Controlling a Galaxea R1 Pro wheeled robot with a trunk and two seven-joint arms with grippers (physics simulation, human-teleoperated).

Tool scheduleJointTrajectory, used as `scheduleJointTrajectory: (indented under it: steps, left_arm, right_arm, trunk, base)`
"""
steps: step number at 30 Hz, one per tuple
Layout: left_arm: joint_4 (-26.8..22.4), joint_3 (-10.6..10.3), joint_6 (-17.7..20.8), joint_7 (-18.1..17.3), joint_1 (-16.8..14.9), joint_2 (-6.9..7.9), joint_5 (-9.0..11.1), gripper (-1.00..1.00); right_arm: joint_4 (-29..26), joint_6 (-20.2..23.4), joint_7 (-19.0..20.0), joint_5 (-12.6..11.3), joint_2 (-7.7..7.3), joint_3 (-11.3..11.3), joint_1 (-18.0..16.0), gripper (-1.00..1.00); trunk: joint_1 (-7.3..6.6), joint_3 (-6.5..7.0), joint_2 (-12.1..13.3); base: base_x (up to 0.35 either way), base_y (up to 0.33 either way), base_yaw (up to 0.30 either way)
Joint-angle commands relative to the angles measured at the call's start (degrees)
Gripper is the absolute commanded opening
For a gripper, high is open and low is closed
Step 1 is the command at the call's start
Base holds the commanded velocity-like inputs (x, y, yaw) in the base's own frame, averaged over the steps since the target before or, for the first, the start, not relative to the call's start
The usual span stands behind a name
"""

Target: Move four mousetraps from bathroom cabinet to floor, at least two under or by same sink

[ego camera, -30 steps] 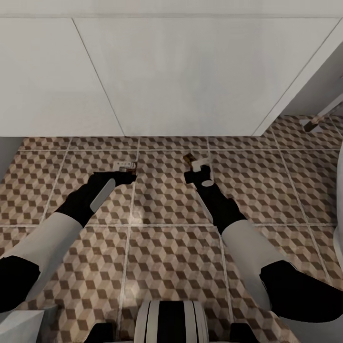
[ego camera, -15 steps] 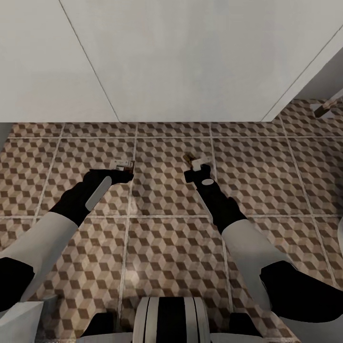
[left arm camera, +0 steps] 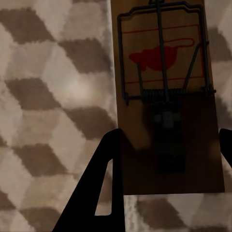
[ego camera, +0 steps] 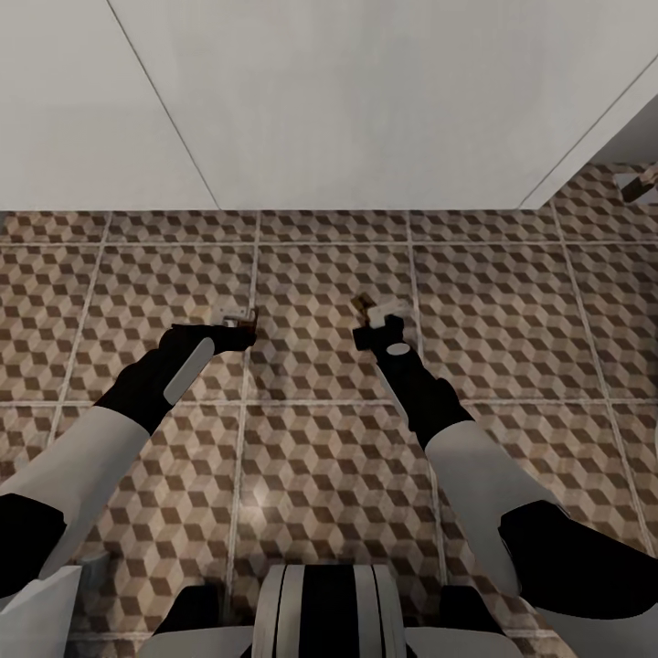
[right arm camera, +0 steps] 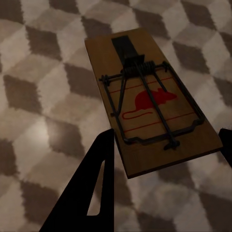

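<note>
while both arms reach over the bathroom floor [ego camera: 320, 457] in the head view, the left gripper [ego camera: 239, 327] at 10 o'clock and the right gripper [ego camera: 375, 320] at 1 o'clock each carry something small. left wrist view: fingers [left arm camera: 104, 183] clamp a mousetrap [left arm camera: 166, 96]. right wrist view: fingers [right arm camera: 94, 183] clamp a second mousetrap [right arm camera: 150, 104].

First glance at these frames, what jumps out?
Each gripper holds a mousetrap over the cube-patterned bathroom floor: the left gripper carries one mousetrap, and the right gripper carries the other mousetrap, its red mouse print and wire bar plain in the right wrist view. Ahead of both arms, a wide white block spans the top of the head view.
</note>
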Motion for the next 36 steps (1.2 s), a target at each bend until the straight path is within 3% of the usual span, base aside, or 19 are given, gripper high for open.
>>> scheduleJointTrajectory:
  steps: [1,8,16,21,27,32,36]
  left_arm:
    - [-0.1,-0.3,0.1,0.6,0.0,0.08,0.5,-1.00]
    - [-0.2,-0.3,0.1,0.6,0.0,0.08,0.5,-1.00]
    - [-4.7,-0.3,0.1,0.7,0.0,0.37,0.5,-1.00]
    - [-7.7,-0.3,0.0,0.7,0.1,1.80,0.5,-1.00]
    - [-10.9,-0.3,0.0,0.7,0.4,2.91,0.5,-1.00]
    - [-11.0,-0.3,-0.1,0.7,0.4,3.00,0.5,-1.00]
    - [-9.7,-0.3,-0.3,0.6,0.4,2.86,0.5,-1.00]
  right_arm:
    - [-0.1,0.5,-0.2,0.5,0.00,0.1,0.0,-1.00]
    - [-0.1,0.3,-0.3,0.5,-0.03,0.1,0.0,-1.00]
    - [-2.4,0.0,-1.4,0.6,-0.06,0.2,0.0,-1.00]
    - [-2.7,-0.1,-4.1,0.6,0.00,0.4,0.0,-1.00]
    - [-2.8,-0.6,-7.0,3.1,0.00,1.7,0.0,-1.00]
    - [-2.6,-1.9,-7.5,5.9,0.00,2.0,0.0,-1.00]
    - [-1.8,-3.5,-7.5,6.7,0.00,2.1,0.0,-1.00]
  trunk:
    - [-0.01,-0.12,0.0]
    - [-0.01,-0.68,0.0]
    - [-0.01,-0.78,0.0]
    - [-0.01,-0.78,0.0]
    - [-0.01,-0.78,0.0]
    - [-0.01,-0.78,0.0]
    - [-0.01,-0.78,0.0]
  base:
    - [0.000,0.000,0.000]
    - [0.000,0.000,0.000]
    - [0.000,0.000,0.000]
    - [0.000,0.000,0.000]
    - [0.000,0.000,0.000]
    - [0.000,0.000,0.000]
    - [0.000,0.000,0.000]
